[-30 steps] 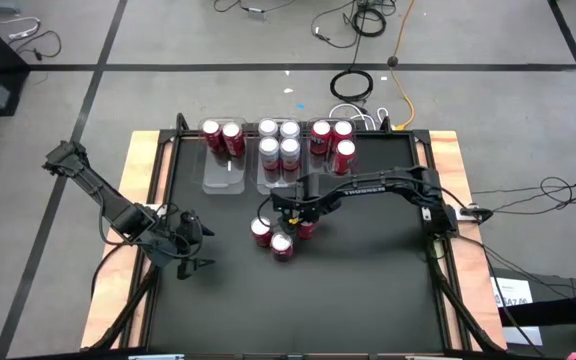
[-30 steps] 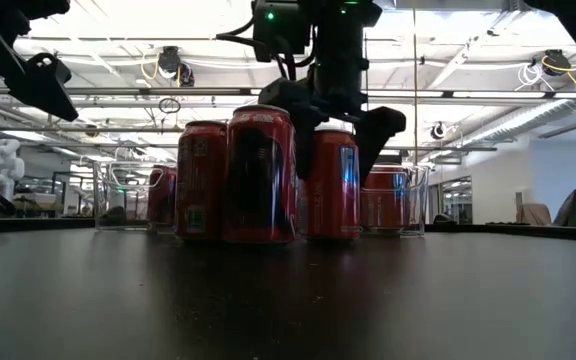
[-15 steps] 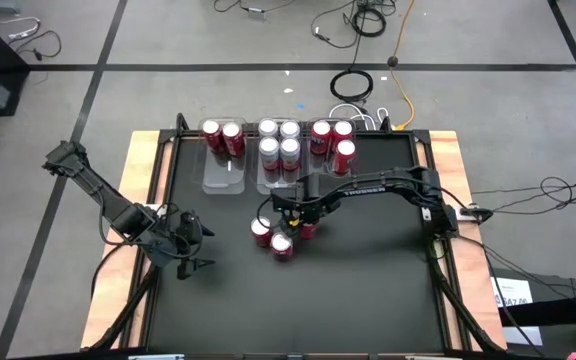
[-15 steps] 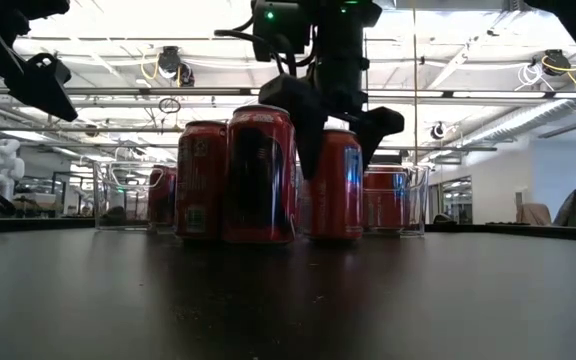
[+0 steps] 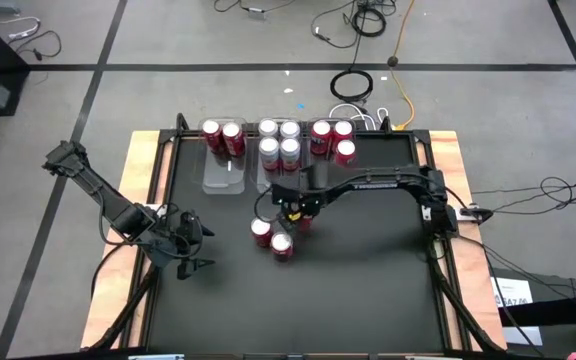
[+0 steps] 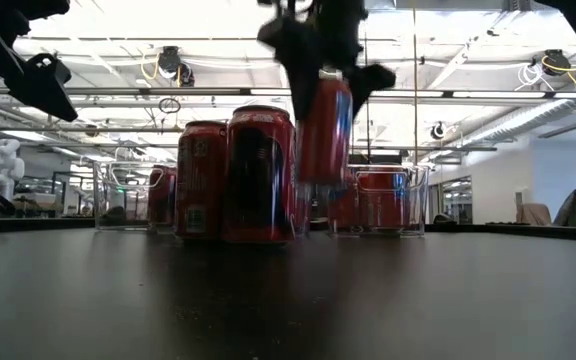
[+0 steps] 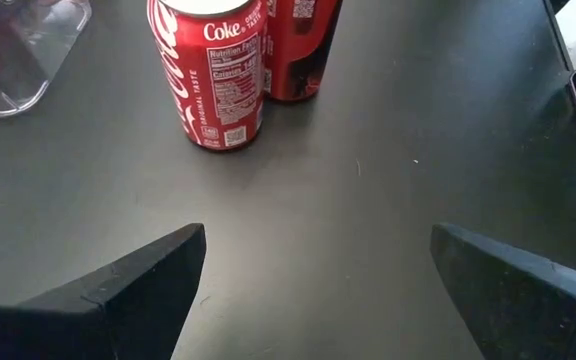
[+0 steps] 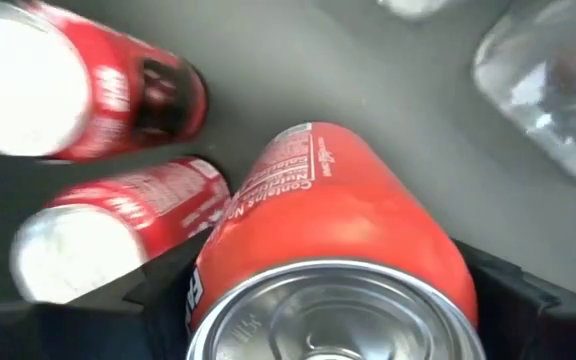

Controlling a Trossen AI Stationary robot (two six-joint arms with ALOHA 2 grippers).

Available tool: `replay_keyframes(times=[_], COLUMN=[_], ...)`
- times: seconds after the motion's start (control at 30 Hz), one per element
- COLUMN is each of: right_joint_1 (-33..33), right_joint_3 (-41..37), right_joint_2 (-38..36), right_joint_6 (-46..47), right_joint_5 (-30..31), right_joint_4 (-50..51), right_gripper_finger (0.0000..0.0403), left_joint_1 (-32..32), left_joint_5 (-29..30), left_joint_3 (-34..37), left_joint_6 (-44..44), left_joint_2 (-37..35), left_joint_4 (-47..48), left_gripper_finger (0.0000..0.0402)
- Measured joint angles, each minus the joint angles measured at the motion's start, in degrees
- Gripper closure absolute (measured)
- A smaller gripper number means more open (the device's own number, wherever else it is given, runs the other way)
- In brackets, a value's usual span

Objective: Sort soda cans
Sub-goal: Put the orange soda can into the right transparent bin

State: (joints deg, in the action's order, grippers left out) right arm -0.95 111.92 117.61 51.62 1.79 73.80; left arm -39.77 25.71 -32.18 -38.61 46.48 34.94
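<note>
My right gripper [image 5: 299, 210] is shut on a red soda can [image 6: 324, 135], lifted above the table's middle. Two more red cans [image 5: 260, 231] [image 5: 281, 244] stand on their bases just to its left and nearer, and both show in the left wrist view [image 7: 213, 70] [image 7: 303, 45]. At the far edge, clear bins hold two red cans [image 5: 222, 135], several silver cans [image 5: 279, 140] and three red cans [image 5: 335, 137]. My left gripper [image 5: 193, 250] waits open over the table's left side, its fingers wide apart [image 7: 318, 270]. My right gripper pinches the red can by its upper body [image 8: 338, 220], just below the silver top [image 8: 328, 320], one finger on each side [image 6: 303, 95] [image 6: 366, 80]. The fingers come from above, pointing down. The can hangs lifted clear of the table, slightly tilted.
Three clear bins [image 5: 226, 178] stand in a row along the far edge of the black table top [image 5: 368, 290]. The near half and the right side of the table are bare. Wooden borders [image 5: 138, 190] flank the black surface.
My right gripper has drawn its fingers in on the rightmost of the three standing red cans and risen with it, shifting slightly toward the far edge. That can is now lifted clear of the table and a little tilted; the other two cans stay put.
</note>
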Motion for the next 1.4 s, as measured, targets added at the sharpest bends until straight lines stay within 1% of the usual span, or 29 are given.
replay_keyframes(times=[0.07,0.2,0.27,0.37,0.47,0.6,0.67,0.8,0.97,1.2,1.33,1.4], right_joint_1=[-0.06,-1.08,-2.68,-6.60,-11.07,-17.56,-20.41,-24.72,-27.18,-29.17,-30.53,-30.80], right_joint_3=[3.87,12.59,15.84,17.27,16.91,14.98,13.50,9.57,5.04,-2.62,-7.75,-9.33], right_joint_2=[-0.73,-1.44,-1.91,-2.83,-3.20,-3.22,-3.22,-3.21,-3.20,-3.20,-3.18,-3.18], right_joint_6=[-0.81,-3.48,-4.17,-5.21,-9.59,-15.73,-18.26,-23.72,-27.93,-31.15,-32.20,-32.20], right_joint_5=[1.14,7.43,9.95,10.49,10.05,6.57,6.45,3.59,-0.38,-0.75,-3.63,-3.51], right_joint_4=[3.16,10.38,14.17,16.39,16.24,16.24,16.09,12.14,5.08,-1.10,-6.33,-8.87], right_gripper_finger=[0.0103,0.0104,0.0101,0.0100,0.0101,0.0101,0.0100,0.0100,0.0100,0.0100,0.0100,0.0100], left_joint_1=[0.00,0.00,0.00,0.00,0.00,0.00,0.00,0.00,0.00,0.00,0.00,0.00], left_joint_5=[-0.01,0.00,-0.01,-0.02,-0.02,-0.07,-0.09,-0.11,-0.11,-0.13,-0.13,-0.13], left_joint_3=[0.00,0.00,0.00,0.00,0.00,0.00,0.00,0.00,0.00,0.00,0.00,0.00], left_joint_6=[0.00,0.00,0.00,0.00,0.00,0.00,0.00,0.00,0.00,0.00,0.00,0.00], left_joint_2=[0.00,-0.01,0.00,-0.02,-0.02,0.00,0.00,0.00,-0.02,0.00,-0.01,0.00], left_joint_4=[-0.10,-0.03,0.00,-0.07,-0.05,-0.02,0.00,0.00,0.02,0.02,0.02,0.00], left_gripper_finger=[0.0006,0.0006,0.0006,0.0006,0.0006,0.0006,0.0006,0.0006,0.0006,0.0006,0.0006,0.0006])
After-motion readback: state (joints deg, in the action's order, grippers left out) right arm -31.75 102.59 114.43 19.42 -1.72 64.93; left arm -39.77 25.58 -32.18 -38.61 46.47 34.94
